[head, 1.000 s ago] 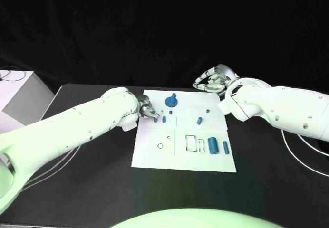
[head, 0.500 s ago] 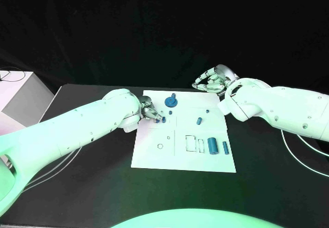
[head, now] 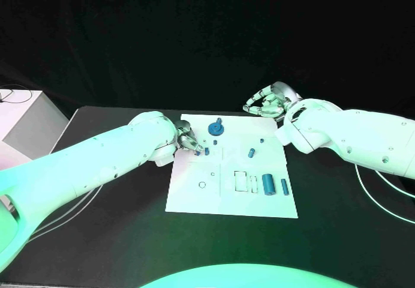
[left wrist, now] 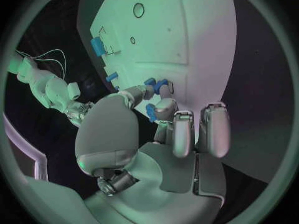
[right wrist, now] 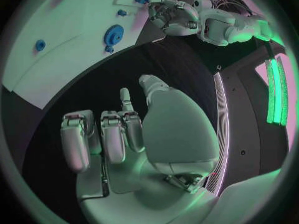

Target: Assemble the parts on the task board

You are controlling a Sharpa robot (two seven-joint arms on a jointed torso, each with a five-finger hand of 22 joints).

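The white task board lies mid-table. My left hand hovers over its left edge, thumb and a finger pinching a small blue part; two more small blue parts stand on the board just beyond the fingertips. A blue disc sits near the far edge, a short peg in the middle, and a thick cylinder beside a slim one towards the right. My right hand hangs off the far right corner, fingers curled in on nothing. From that wrist, the disc and left hand show.
A white box stands at the table's left edge. Cables trail beside the right arm. Rectangular recesses and a small round hole mark the board's near half.
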